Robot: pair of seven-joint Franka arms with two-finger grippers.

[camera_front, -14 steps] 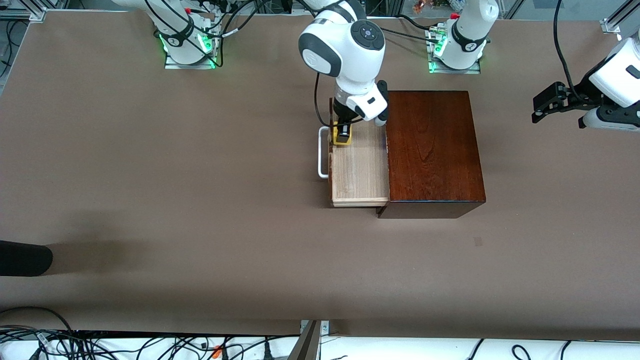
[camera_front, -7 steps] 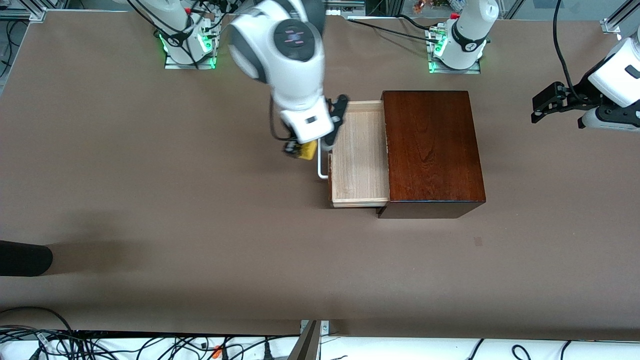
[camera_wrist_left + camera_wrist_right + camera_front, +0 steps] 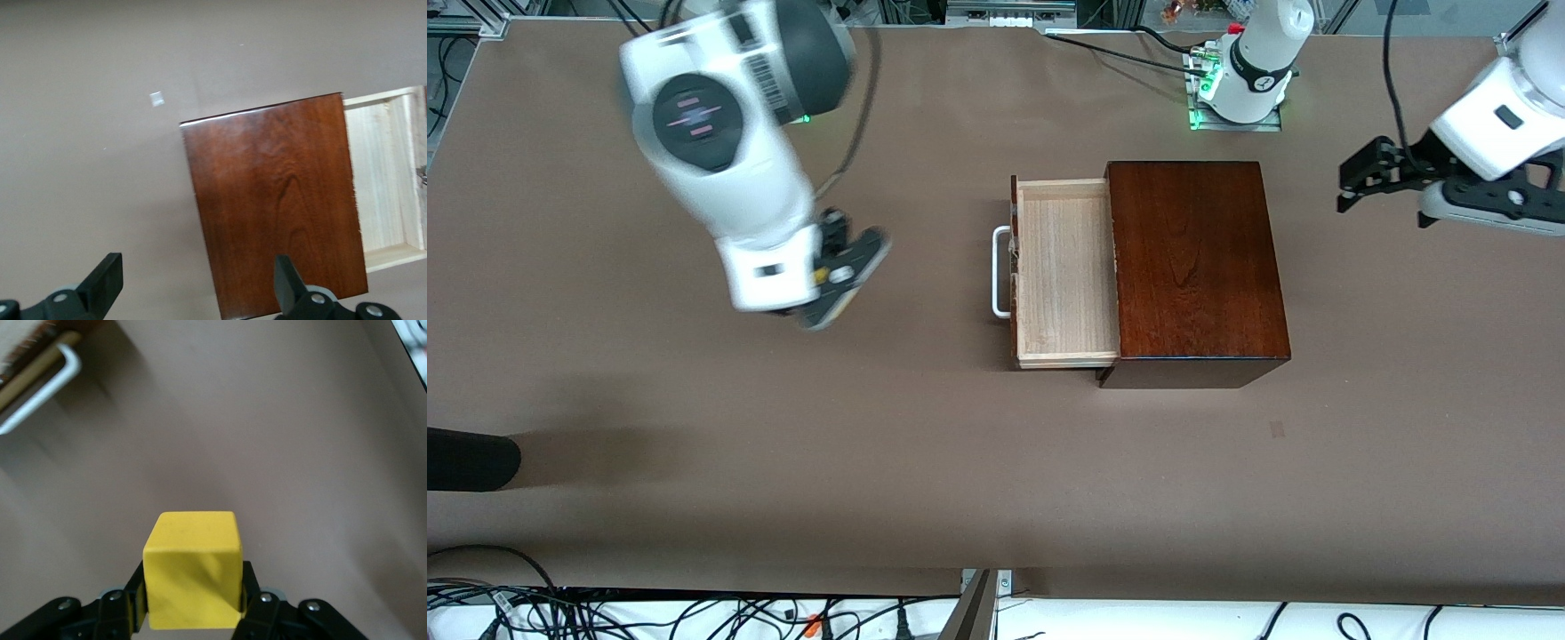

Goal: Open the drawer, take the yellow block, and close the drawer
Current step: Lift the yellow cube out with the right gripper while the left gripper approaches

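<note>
- Right gripper (image 3: pixel 193 613): fingers (image 3: pixel 257 603) pressed against two opposite sides of the yellow block (image 3: pixel 193 579), pinching it; block standing proud of the fingertips, its top and one face fully exposed.
- In the front view, right gripper (image 3: pixel 818 298) up over bare table (image 3: pixel 694 462), at about 9 o'clock from the drawer (image 3: pixel 1065 271); block there hardly visible, perhaps only a sliver of yellow (image 3: pixel 819 277) beside the blurred wrist.
- White handle (image 3: pixel 40 387) and drawer front in a corner of the right wrist view, well apart from the held block.
- Left gripper (image 3: pixel 193 283): fingers (image 3: pixel 103 283) spread wide, nothing between them, touching nothing.
- Left gripper (image 3: pixel 1352 191) hovering over the table toward the left arm's end, at about 3 o'clock from the box (image 3: pixel 1196 267); left arm moving toward the box.
- Drawer pulled out of the mahogany box toward the right arm's end, pale wooden tray bare inside, white handle (image 3: pixel 1000 271) at its 9 o'clock edge.
- Seen from the left wrist: box top (image 3: pixel 277 207) and open drawer (image 3: pixel 387 177) side by side.
</note>
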